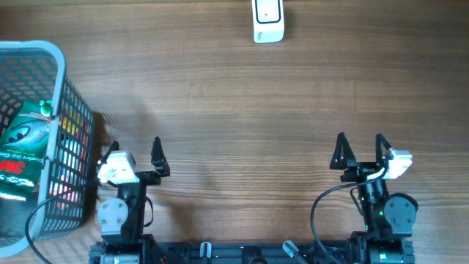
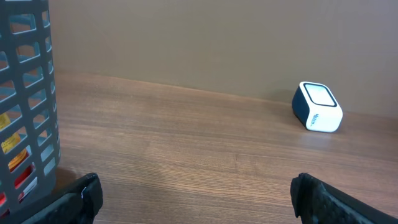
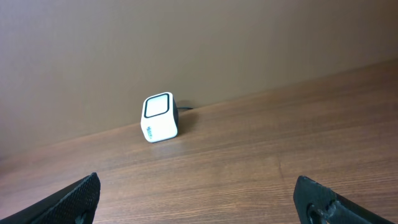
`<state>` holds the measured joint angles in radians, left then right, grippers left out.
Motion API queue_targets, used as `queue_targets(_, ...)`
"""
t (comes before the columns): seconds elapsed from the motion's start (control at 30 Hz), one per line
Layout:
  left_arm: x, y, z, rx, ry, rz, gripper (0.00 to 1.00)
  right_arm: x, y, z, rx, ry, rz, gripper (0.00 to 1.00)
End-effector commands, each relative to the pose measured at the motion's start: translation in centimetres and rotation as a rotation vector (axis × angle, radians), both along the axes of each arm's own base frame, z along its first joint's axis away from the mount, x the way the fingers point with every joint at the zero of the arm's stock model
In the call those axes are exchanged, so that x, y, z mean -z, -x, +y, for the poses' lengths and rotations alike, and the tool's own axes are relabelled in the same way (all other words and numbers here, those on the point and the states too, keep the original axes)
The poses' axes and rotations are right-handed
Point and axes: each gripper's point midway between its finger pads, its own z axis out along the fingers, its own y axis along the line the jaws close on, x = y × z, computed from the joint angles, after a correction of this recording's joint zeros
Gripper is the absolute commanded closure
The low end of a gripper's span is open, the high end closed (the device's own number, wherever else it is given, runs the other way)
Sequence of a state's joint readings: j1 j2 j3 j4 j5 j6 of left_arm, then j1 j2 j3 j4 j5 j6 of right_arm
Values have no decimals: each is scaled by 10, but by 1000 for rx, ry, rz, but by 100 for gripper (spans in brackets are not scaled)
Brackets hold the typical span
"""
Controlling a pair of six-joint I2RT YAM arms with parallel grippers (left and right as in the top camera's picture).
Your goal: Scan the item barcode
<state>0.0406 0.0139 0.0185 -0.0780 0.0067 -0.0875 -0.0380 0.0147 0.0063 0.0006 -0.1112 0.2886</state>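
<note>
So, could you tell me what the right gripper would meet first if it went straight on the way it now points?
Probably nothing: the right gripper faces bare table; the scanner sits left of its line.

Open tabletop [image 1: 242, 110]; basket [image 1: 62, 66] at left.

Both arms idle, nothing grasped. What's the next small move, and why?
Probably swing the left end effector over the basket toward the green packet. It and the right end effector stand open and empty, the basket sits just beside the left one, and nothing faces the scanner yet.
</note>
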Motion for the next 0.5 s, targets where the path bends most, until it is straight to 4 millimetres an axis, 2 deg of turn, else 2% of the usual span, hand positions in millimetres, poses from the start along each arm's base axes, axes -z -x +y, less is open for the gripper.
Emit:
queue_targets(0.0, 4, 0, -2, 10, 7, 2, 0, -3, 1, 2, -6, 12, -16, 0)
queue_targets(0.47, 4, 0, -2, 10, 7, 2, 0, -3, 1, 2, -6, 12, -16, 0)
